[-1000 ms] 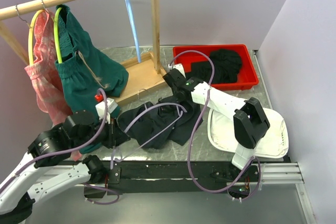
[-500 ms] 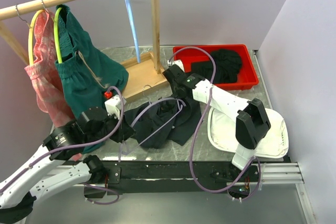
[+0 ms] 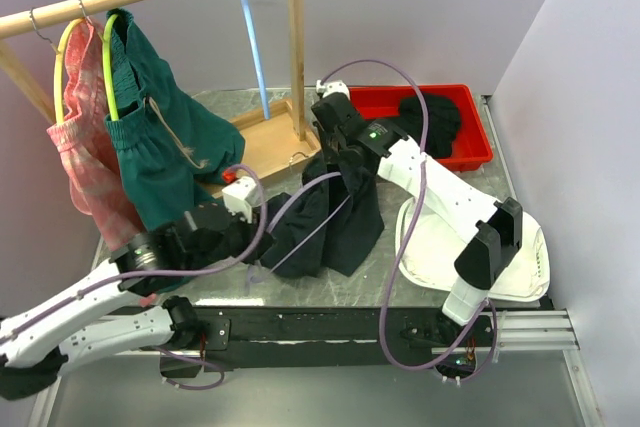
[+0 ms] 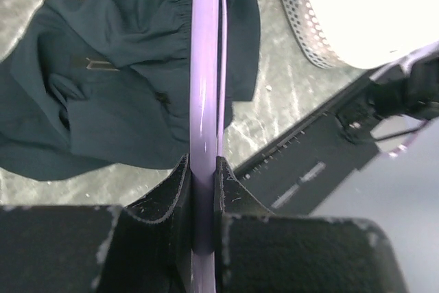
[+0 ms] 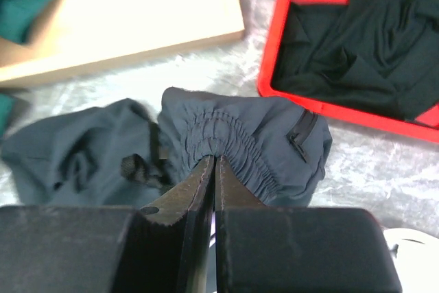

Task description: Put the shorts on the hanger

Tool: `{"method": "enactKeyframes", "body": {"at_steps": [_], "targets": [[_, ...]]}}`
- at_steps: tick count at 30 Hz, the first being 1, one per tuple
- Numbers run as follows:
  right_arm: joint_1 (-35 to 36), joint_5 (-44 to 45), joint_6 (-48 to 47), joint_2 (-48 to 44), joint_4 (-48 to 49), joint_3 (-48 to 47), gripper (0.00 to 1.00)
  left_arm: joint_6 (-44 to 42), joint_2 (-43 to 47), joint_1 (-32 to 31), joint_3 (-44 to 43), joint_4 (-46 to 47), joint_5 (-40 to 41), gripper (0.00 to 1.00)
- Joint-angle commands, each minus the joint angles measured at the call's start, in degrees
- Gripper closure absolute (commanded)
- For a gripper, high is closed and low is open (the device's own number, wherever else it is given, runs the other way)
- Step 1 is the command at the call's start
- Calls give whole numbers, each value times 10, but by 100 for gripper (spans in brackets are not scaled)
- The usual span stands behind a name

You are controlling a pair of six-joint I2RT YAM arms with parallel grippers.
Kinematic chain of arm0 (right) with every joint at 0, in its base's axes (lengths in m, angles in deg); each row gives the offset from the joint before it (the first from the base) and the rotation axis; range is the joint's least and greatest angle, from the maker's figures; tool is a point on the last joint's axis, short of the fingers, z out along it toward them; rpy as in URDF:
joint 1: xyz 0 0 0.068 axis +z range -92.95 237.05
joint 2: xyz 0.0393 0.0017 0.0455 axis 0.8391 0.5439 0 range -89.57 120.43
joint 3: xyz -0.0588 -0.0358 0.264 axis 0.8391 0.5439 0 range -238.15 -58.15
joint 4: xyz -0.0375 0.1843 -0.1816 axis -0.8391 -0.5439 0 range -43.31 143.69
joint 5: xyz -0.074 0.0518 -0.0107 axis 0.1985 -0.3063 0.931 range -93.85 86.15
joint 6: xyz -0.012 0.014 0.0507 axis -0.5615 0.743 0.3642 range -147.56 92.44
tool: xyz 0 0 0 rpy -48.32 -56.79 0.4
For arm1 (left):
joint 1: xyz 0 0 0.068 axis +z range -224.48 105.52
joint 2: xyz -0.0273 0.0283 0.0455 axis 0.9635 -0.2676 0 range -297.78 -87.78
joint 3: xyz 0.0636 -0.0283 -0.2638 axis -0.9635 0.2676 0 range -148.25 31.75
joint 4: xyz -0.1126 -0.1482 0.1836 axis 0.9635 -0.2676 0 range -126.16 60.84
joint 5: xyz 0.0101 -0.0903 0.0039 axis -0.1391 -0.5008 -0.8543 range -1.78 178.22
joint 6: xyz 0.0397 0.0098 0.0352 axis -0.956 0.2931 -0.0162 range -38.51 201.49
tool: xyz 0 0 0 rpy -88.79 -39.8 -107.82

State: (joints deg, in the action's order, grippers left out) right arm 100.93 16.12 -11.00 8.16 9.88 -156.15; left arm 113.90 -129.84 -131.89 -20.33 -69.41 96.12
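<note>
The right fingers [image 5: 201,180] are pinched tight on the shorts' [image 5: 240,135] waistband, mid-counter [image 3: 300,287]. At their eight o'clock, the left fingers [image 4: 180,180] are clamped on the hanger [image 4: 204,66].

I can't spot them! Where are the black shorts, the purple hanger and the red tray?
black shorts [image 5: 233,135]: right wrist view, on the gathered waistband.
purple hanger [image 4: 204,66]: left wrist view, on its thin bar.
red tray [image 3: 474,127]: top view, on its bare right end.

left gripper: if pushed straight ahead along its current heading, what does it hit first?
Probably the shorts. The left gripper, shut on the hanger, points straight at the bunched fabric. Depth is unclear from the wrist view.
</note>
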Motion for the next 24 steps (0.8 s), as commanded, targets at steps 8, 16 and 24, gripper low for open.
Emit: {"method": "enactKeyframes", "body": {"at_steps": [8, 16, 24], "targets": [[23, -29, 3, -23, -2, -77, 88, 130, -122, -234, -26, 44, 428, 99], [16, -19, 42, -105, 63, 12, 52, 206, -118, -259, 3, 66, 542, 99], [5, -8, 106, -282, 192, 221, 40, 234, -118, -259, 27, 94, 576, 99]]}}
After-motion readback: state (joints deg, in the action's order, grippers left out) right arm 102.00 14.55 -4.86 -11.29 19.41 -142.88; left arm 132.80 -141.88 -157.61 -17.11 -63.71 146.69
